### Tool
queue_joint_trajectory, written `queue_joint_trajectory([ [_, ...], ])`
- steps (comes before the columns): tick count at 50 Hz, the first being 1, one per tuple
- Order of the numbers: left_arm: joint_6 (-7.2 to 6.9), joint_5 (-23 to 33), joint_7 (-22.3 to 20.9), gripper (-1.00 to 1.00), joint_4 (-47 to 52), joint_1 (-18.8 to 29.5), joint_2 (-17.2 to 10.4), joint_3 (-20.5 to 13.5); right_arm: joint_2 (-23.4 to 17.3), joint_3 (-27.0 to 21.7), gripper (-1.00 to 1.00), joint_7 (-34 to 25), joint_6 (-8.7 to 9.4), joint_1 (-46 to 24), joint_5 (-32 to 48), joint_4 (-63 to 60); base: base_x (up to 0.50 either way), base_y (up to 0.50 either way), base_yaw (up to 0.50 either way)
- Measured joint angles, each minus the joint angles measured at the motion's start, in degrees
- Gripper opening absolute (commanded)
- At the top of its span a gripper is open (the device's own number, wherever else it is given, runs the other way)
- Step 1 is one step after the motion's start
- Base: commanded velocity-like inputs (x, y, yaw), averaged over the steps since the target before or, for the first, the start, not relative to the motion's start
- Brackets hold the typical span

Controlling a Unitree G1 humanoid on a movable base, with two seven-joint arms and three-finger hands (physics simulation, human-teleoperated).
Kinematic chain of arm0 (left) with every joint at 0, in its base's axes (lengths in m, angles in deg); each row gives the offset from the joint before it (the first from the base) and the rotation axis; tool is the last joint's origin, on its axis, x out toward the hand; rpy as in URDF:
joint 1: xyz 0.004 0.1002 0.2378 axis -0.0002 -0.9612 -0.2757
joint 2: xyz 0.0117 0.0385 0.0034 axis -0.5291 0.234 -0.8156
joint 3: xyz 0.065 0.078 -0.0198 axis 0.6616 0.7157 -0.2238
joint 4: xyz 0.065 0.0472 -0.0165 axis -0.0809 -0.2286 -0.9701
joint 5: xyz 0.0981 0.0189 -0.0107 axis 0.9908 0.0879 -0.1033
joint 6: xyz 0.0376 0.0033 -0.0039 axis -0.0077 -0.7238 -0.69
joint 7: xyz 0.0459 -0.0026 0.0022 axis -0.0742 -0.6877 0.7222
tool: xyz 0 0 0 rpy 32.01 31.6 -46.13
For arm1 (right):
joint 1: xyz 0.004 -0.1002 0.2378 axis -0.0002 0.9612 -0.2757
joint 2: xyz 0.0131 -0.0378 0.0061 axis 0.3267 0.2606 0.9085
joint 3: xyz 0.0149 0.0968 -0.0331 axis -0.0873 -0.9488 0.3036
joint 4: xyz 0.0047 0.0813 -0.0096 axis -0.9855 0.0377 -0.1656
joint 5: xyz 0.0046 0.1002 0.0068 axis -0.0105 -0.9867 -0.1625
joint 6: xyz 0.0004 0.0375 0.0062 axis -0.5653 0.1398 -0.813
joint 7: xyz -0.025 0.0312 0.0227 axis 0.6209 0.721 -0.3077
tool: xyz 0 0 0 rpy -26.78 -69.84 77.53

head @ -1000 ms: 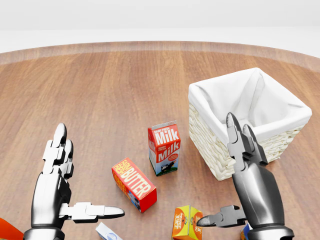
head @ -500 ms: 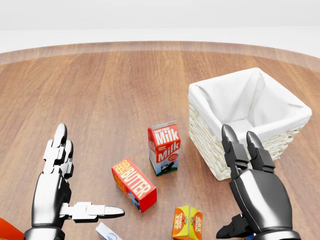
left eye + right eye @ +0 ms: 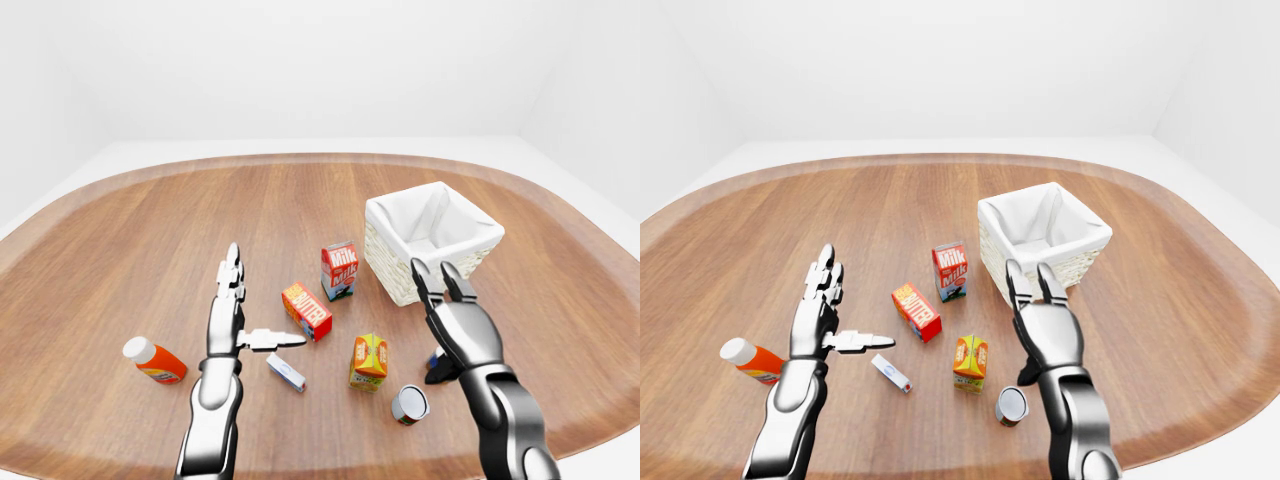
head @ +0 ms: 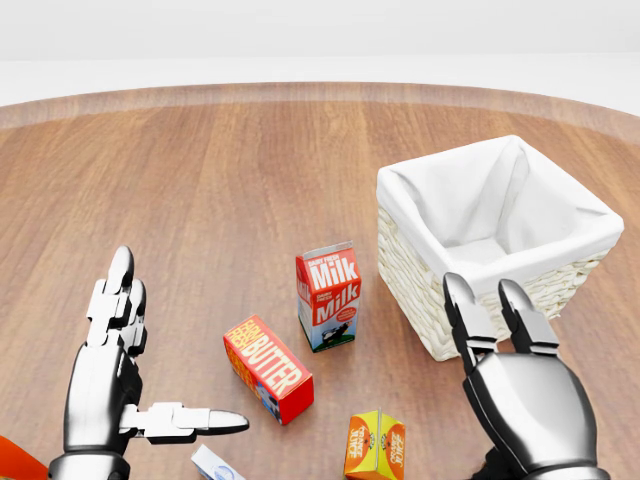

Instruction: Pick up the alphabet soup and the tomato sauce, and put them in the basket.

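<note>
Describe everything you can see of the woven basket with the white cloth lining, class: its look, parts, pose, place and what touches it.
The square, cream woven wicker basket with a white cloth lining stands upright on the brown wooden table, at the right of the head view. The lining folds over the rim and rises to a peak at the far edge. Nothing shows inside it. The red and white milk carton stands apart to its left. The right hand, fingers open, hovers below it in the view without touching it.

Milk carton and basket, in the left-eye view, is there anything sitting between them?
No. In the left-eye view only bare wood of the table shows between the milk carton and the basket.
</note>
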Motion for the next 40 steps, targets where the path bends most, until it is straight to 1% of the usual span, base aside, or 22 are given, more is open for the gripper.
queue_joint_trajectory([
  [12, 0.0, 0.1, 0.1, 1.0, 0.1, 0.0, 0.0, 0.0, -0.2, -1.4, 1.0, -2.2, -1.21, 0.3, 3.2, -0.2, 0.0, 0.0, 0.0],
  [27, 0.0, 0.1, 0.0, 1.0, -0.1, -0.1, 0.0, 0.0, -0.8, -3.6, 1.0, -2.9, -2.92, 0.6, 5.4, 2.3, 0.0, 0.0, 0.0],
  [40, 0.0, 0.1, 0.0, 1.0, 0.3, -0.3, 0.0, 0.1, -1.3, -4.3, 1.0, -2.0, -3.28, 0.5, 7.9, 5.8, 0.0, 0.0, 0.0],
])
